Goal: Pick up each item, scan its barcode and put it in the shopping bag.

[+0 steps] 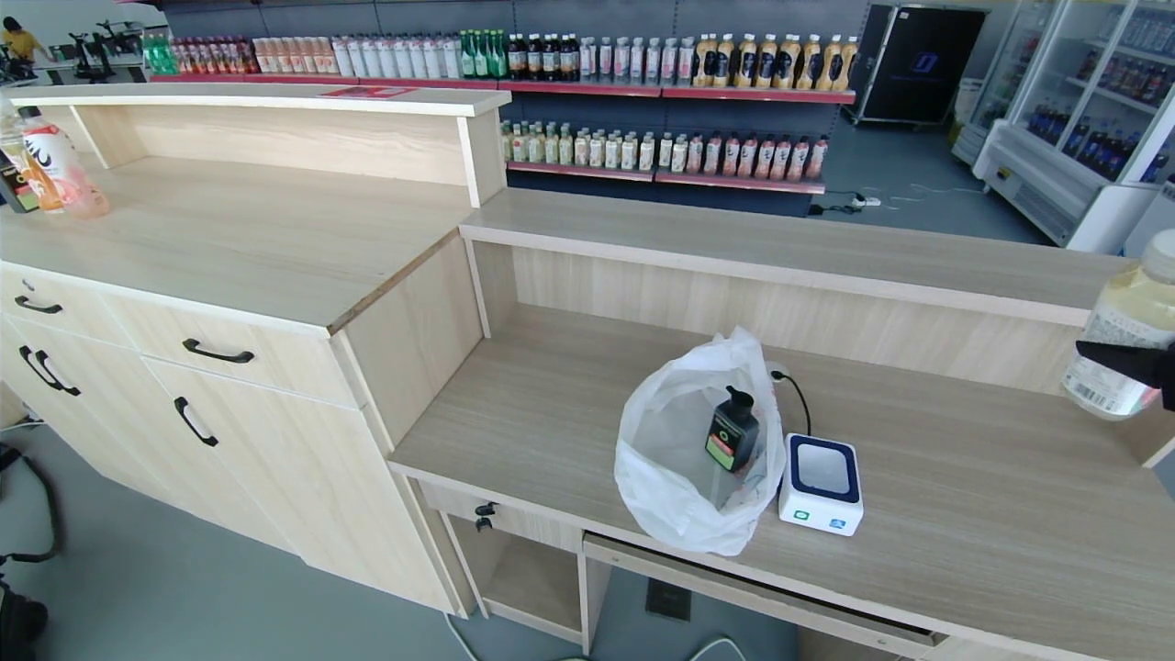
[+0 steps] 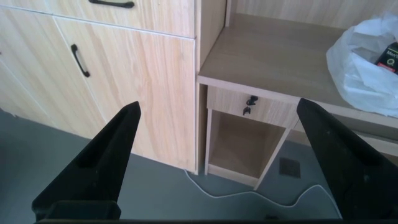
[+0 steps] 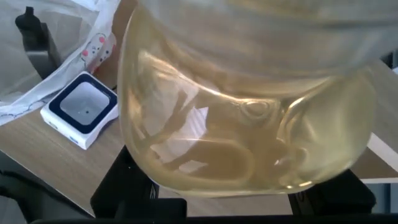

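Observation:
A white plastic shopping bag [image 1: 670,459] stands open on the lower counter [image 1: 964,487], with a black pump bottle [image 1: 734,430] upright inside it. Touching the bag's right side is the white scanner with a blue frame [image 1: 820,482]. At the far right, above the counter, my right gripper [image 1: 1124,360] is shut on a clear bottle of pale yellow liquid [image 1: 1127,317]. In the right wrist view that bottle [image 3: 249,106] sits close before the camera, with the scanner [image 3: 81,107] and bag [image 3: 43,81] below. My left gripper [image 2: 219,106] hangs open over the floor beside the counter.
A peach-coloured drink bottle [image 1: 55,165] stands on the higher counter [image 1: 239,239] at the left, above drawers with black handles [image 1: 218,352]. The scanner's cable [image 1: 797,397] runs to the back wall. Shelves of bottles [image 1: 661,151] and a fridge [image 1: 1083,119] stand behind.

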`<state>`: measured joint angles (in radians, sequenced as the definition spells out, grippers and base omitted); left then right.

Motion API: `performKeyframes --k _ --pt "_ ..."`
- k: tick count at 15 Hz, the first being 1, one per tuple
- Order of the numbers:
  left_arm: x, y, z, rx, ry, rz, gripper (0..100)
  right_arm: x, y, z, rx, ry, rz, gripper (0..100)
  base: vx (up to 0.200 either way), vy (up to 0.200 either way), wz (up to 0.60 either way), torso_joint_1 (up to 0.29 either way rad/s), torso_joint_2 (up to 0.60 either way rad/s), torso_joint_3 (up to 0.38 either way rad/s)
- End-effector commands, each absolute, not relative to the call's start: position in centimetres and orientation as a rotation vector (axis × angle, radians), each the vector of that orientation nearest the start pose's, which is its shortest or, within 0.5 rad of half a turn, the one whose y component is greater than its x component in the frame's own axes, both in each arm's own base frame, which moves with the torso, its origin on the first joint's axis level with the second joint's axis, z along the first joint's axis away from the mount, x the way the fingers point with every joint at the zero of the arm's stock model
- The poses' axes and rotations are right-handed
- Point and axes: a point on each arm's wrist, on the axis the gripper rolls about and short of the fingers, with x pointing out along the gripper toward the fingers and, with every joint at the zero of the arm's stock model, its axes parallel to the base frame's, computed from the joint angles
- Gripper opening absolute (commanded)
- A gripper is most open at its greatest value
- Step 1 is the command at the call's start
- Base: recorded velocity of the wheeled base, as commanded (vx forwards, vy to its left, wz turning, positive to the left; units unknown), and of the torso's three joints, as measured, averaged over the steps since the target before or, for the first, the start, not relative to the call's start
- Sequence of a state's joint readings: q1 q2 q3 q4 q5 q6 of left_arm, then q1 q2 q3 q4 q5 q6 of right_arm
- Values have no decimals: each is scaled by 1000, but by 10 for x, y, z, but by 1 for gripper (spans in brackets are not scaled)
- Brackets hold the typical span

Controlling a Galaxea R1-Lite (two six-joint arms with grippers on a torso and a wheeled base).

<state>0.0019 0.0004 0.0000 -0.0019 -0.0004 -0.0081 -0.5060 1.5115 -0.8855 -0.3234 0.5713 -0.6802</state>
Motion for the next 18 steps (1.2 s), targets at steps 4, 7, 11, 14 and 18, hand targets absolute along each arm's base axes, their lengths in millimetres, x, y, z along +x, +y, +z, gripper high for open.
performKeyframes --k 4,7,11,14,18 --pt "-23 0 76 -9 -2 2 100 246 -108 221 -533 203 181 0 0 0 600 5 0 2" --pt "-23 0 76 -9 -2 2 100 264 -102 207 -429 219 250 0 0 0 400 5 2 5" --pt "-23 0 76 -8 -2 2 100 294 -87 167 -369 317 370 0 0 0 0 0 0 0" --pt "-23 0 76 -9 -2 2 100 313 -73 135 -310 368 515 0 0 0 0 0 0 0" --pt "-23 0 76 -9 -2 2 100 329 -50 102 -259 380 699 0 0 0 0 0 0 0"
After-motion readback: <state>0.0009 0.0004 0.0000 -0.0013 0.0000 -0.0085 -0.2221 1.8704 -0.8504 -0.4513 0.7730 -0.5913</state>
